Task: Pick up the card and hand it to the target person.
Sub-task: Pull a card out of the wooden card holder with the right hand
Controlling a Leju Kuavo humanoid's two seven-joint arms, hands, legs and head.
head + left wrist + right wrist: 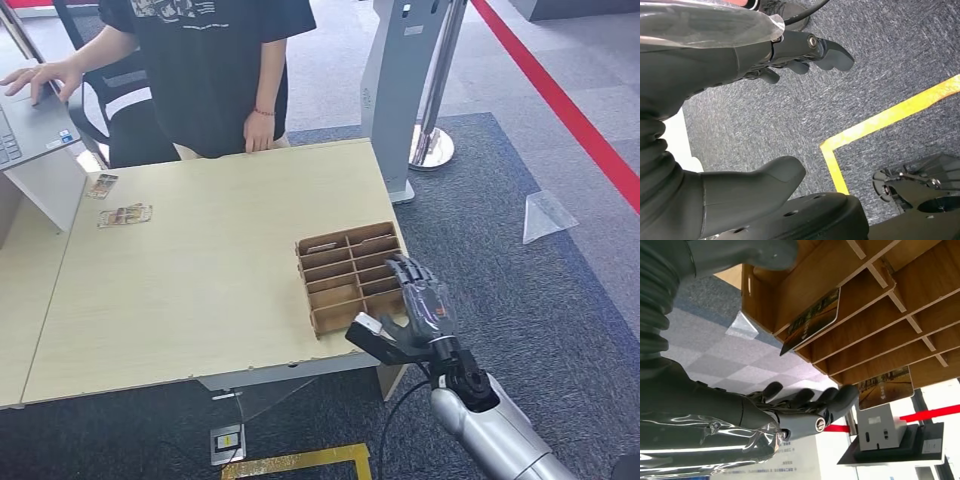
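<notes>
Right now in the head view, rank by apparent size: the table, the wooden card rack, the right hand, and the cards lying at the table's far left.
1. table
2. wooden card rack
3. right hand, nearer the camera, so unsure against the rack
4. loose cards

I see a pale wood-grain table (211, 270) carrying a brown wooden organizer (349, 275), whose slots hold a card (811, 320) printed in dark green and gold with a white edge. My right hand (411, 315) is black and glossy on a silver arm (498, 430), over speckled blue-grey carpet (528, 300) crossed by yellow tape (885, 120). The person (207, 70) wears a black shirt with white print and a red bracelet (263, 112).
</notes>
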